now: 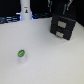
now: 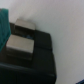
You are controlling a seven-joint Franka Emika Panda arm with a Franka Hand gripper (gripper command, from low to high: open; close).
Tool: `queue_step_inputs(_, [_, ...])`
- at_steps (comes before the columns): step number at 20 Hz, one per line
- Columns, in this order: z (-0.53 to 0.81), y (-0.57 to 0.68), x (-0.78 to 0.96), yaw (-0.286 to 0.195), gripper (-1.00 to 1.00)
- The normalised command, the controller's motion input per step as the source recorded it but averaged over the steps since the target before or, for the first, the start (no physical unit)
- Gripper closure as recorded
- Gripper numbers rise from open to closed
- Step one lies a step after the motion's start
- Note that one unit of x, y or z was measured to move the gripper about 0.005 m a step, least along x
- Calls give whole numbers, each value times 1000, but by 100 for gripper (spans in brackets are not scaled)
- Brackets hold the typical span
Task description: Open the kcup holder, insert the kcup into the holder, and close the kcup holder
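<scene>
While our arm hangs over the far side of the white table [image 1: 45,55], we find the kcup holder [image 1: 62,27] standing toward the exterior view's right — a black boxy unit with two stacked drawer fronts, both looking flush with its face as far as the blur allows. Our arm comes down from the upper edge of the exterior view directly above the holder, and the dark shapes merge there, so we cannot pick out the gripper's fingers or say whether they touch the box. Whether the tool is spread or closed, and whether it has anything in it, we cannot tell from either picture. Seen from the wrist view, the kcup holder [image 2: 30,57] fills much of the frame as a dark block with two pale handles [image 2: 21,46] on its drawer fronts, white table showing beside it. A teal patch sits at one corner of that view; we cannot say what it is. Our kcup [image 1: 21,54] — a small white pod with a round green top — stands upright on the table toward the exterior view's left, well apart from the holder and nearer the camera. At the far edge of the table stands our arm's own white base.
</scene>
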Motion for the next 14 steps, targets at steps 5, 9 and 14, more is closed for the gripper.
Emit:
queue_step_inputs(5, [-164,659,-365,-167,-100])
queue_step_inputs(9, [-261,564,-229,-154,-100])
queue_step_inputs(14, [-351,302,-35,-101,-100])
